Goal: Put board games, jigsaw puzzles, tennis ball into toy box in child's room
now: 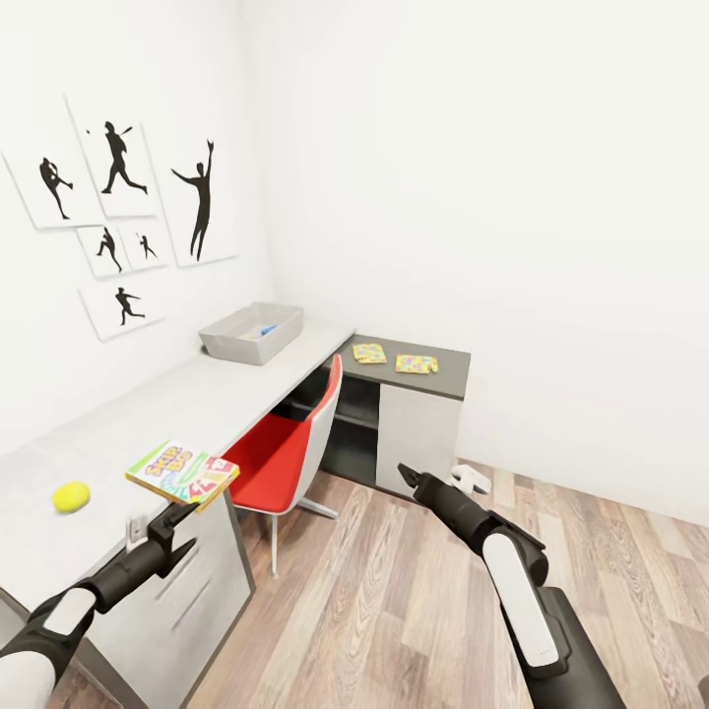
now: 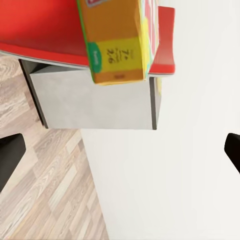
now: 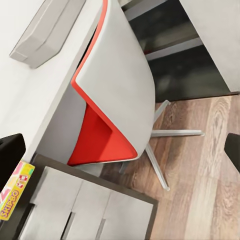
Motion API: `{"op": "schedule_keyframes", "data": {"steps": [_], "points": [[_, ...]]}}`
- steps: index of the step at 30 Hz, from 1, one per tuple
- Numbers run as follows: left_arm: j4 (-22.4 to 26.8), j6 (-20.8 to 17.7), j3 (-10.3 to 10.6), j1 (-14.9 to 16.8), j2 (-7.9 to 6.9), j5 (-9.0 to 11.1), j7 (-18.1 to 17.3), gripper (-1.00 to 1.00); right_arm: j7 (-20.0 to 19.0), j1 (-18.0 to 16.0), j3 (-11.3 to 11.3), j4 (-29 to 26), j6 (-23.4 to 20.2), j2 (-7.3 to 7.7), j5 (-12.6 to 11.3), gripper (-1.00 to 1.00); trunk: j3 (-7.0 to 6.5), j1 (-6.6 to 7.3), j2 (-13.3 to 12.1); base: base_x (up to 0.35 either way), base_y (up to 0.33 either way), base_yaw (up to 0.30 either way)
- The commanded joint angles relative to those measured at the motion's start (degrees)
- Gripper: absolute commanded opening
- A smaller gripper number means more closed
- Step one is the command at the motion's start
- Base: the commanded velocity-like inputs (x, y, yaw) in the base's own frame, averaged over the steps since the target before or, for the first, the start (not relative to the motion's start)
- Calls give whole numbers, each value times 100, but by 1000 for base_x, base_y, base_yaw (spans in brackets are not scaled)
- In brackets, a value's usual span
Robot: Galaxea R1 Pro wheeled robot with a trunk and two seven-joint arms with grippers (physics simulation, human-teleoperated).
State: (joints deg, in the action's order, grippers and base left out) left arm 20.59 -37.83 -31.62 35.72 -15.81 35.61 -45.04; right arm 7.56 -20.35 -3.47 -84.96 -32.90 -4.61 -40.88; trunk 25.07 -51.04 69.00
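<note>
Head view — left tool [image 1: 169, 520] beside Skip-Bo box [image 1: 183, 473] (table [image 1: 177, 404] edge).

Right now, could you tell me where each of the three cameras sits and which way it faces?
Head view: on the head, looking forward and down over the desk, toy box and both arms.
Left wrist view: on the left arm, facing sideways past the Skip-Bo box; dark fingertips at the edges.
Right wrist view: on the right arm, down at the red chair; a fingertip shows.
All three share the Skip-Bo box and chair.
</note>
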Motion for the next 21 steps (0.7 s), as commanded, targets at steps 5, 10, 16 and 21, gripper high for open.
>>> {"op": "schedule_keyframes", "data": {"steps": [5, 10, 16, 21], "points": [[-8, -40, -13, 5, -16, 8, -13, 100, 60, -4, -8, 3, -5, -40, -60, 100, 97, -111, 206, 0, 0, 0], [-9, -44, -12, 5, -18, 8, -23, 100, 61, -4, -7, 5, -4, -47, -58, 100, 186, -220, 407, 0, 0, 0], [-10, -41, -11, 5, -20, 11, -30, 100, 62, -4, -5, 6, -7, -17, -56, 100, 294, -352, 647, 0, 0, 0], [-11, -41, -10, 5, -16, 9, -29, 100, 60, -4, -4, 6, -7, -17, -53, 100, 384, -462, 848, 0, 0, 0]]}}
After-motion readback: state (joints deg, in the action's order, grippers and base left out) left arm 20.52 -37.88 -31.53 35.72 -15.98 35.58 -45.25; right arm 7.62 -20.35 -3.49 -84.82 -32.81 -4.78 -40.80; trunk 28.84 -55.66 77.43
